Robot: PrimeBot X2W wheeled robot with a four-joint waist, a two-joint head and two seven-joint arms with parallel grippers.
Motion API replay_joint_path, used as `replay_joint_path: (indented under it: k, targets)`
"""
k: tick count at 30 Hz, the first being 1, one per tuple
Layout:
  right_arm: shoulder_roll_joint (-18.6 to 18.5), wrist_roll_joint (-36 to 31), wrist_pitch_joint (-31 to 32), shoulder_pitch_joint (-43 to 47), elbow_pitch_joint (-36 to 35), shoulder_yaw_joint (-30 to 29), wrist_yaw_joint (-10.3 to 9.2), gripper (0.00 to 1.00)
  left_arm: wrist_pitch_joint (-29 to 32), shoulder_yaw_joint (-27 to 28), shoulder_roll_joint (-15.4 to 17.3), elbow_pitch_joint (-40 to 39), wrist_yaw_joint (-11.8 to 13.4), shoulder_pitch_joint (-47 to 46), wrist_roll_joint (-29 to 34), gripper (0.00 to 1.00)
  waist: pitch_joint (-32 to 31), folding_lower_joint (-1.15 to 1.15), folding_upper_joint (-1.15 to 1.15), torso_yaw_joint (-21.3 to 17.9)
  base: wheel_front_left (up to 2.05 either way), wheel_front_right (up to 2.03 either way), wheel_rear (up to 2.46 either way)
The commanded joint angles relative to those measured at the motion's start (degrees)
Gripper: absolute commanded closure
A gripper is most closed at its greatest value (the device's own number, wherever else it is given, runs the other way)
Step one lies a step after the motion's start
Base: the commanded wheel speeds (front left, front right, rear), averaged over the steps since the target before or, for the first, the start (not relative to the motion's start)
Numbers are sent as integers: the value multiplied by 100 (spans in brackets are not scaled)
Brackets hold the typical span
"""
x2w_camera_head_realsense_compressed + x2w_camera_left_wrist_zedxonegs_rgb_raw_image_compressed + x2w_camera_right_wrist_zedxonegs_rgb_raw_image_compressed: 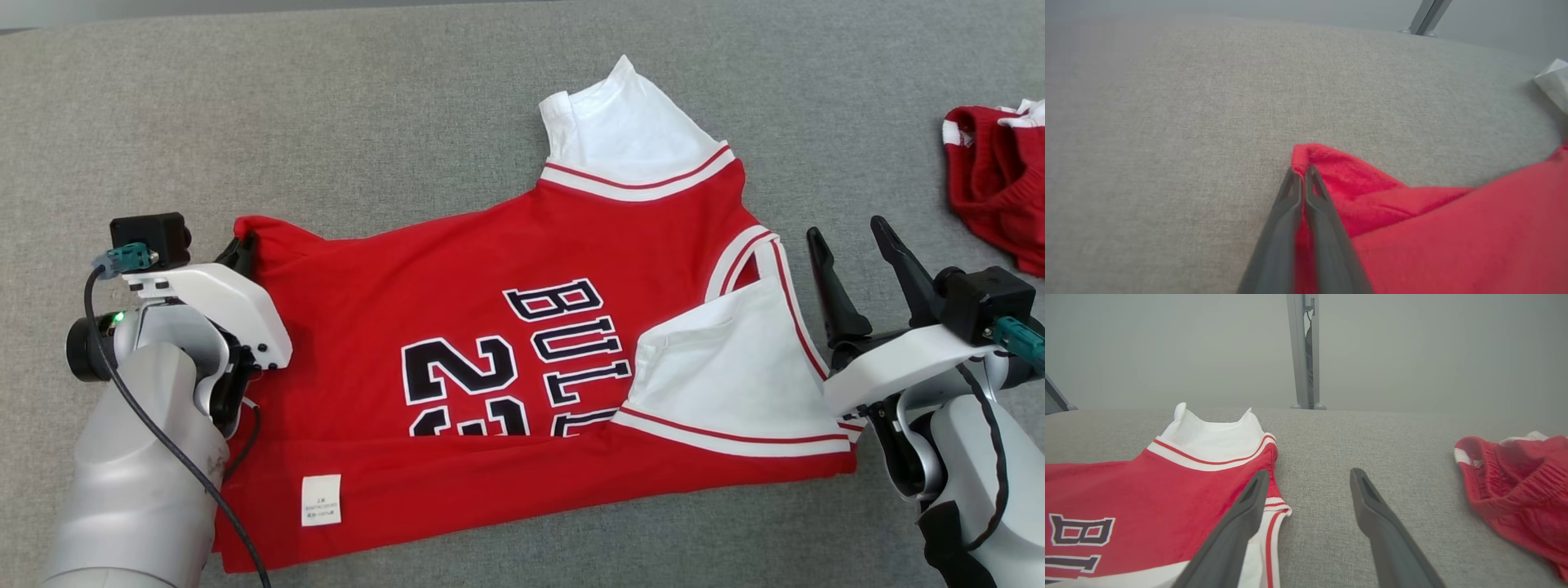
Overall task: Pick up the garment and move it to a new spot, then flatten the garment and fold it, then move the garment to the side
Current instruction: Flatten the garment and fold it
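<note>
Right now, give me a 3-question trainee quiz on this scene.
1. True or false: the right gripper is shut on the jersey.
2. The left gripper pinches: A) a jersey corner, B) a white towel, C) nothing.
3. Fill in: the second red garment lies on the robot's ____ side.
Key: 1 false; 2 A; 3 right.

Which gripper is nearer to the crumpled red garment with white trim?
Right. The right gripper stands open left of the crumpled red garment; the left gripper pinches the red basketball jersey at its far corner.
</note>
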Motion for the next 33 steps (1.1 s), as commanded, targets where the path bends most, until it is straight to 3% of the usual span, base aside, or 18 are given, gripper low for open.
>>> replay_joint_path:
  k: [1,12,17,28,33]
  targets:
    - [-47,-9,-53,-54,18,-1,2,0,-78,16,21,48,-30,-112,-80,100,11,0,0,17,0,0,0]
    - [-143,87,67,-291,110,145,2,0,-277,49,-36,229,-97,-297,-389,100,46,0,0,127,0,0,0]
    - [-365,443,447,-857,178,386,2,0,-331,-60,-112,250,-112,-353,-503,100,90,0,0,265,0,0,0]
    - [-966,1799,1813,-2802,983,1528,1,0,-474,-561,-454,123,-114,-648,-885,100,522,0,0,903,0,0,0]
    - [-1129,2130,2046,-3392,1459,2137,2,0,-536,-843,-503,122,-115,-780,-1067,100,692,0,0,1137,0,0,0]
